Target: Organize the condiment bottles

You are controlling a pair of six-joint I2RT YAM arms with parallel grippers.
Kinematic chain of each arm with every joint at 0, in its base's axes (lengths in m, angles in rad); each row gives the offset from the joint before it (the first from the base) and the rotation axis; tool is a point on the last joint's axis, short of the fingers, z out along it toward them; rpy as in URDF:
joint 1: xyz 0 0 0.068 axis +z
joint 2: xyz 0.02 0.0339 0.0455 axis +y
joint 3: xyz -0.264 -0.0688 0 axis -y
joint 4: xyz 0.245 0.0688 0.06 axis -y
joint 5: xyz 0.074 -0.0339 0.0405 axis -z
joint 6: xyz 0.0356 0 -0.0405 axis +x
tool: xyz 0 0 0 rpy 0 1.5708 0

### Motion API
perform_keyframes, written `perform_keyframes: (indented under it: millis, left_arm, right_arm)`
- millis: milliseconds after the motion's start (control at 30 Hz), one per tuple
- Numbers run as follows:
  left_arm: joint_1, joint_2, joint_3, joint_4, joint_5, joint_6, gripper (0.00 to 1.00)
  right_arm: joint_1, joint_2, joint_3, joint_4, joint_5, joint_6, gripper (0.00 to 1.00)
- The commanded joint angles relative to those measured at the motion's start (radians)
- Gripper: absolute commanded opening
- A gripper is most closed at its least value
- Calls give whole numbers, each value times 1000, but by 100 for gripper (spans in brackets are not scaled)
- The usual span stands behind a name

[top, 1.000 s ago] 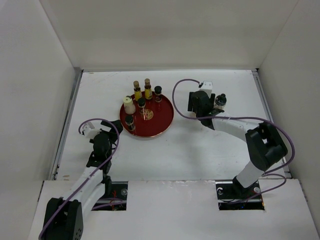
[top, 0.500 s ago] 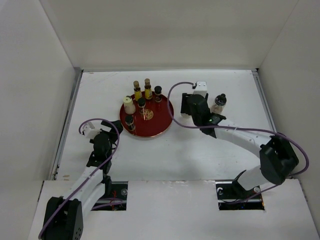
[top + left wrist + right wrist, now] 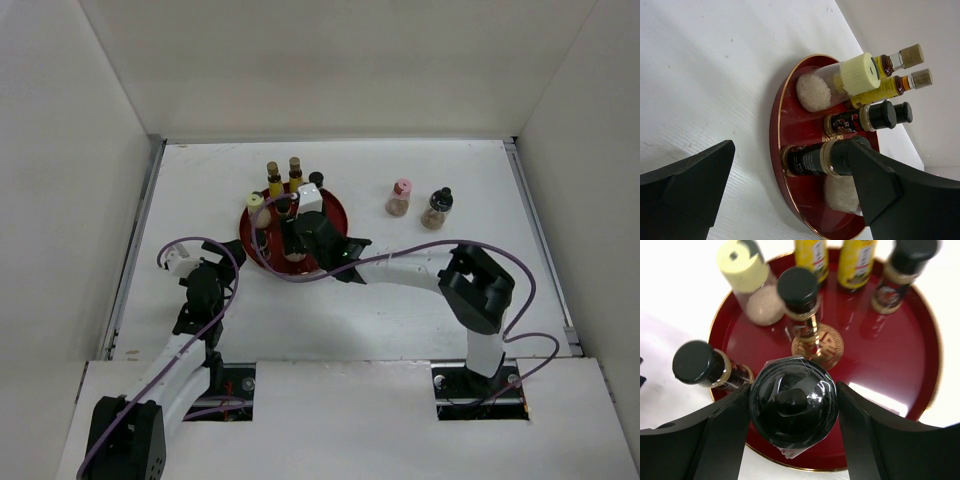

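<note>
The round red tray (image 3: 336, 213) holds several condiment bottles: two slim yellow ones (image 3: 274, 179), a cream-capped one (image 3: 257, 207) and dark-capped shakers (image 3: 316, 181). My right gripper (image 3: 300, 240) hangs over the tray's near half. In the right wrist view it (image 3: 794, 406) is shut on a black-capped bottle (image 3: 794, 400) above the tray floor (image 3: 880, 345). A pink-capped bottle (image 3: 400, 197) and a dark-capped shaker (image 3: 436, 208) stand on the table to the right. My left gripper (image 3: 205, 285) is open and empty, left of the tray; its view shows the tray (image 3: 790, 115) between its fingers (image 3: 690, 192).
White walls close in the table on the left, back and right. The right arm's purple cable loops over the tray. A gold emblem (image 3: 817, 346) marks the tray's middle.
My right arm has swung from the right side of the table leftward to over the tray, with a bottle in its grip. The pink-capped bottle now shows. The left arm has not moved.
</note>
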Motion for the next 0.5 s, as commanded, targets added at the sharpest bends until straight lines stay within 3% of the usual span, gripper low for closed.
perform_keyframes:
  millis: [0, 133, 333, 467]
  left_arm:
    - [8, -12, 25, 30, -5, 9, 100]
    - [9, -16, 27, 30, 1, 12, 100]
    - [4, 0, 31, 35, 1, 10, 100]
    - [10, 10, 31, 35, 6, 6, 100]
  right_arm:
    - [13, 15, 94, 104, 6, -7, 49]
    - [13, 50, 91, 108, 12, -5, 53]
    - [13, 41, 75, 99, 10, 0, 77]
    - [13, -57, 45, 96, -13, -14, 86]
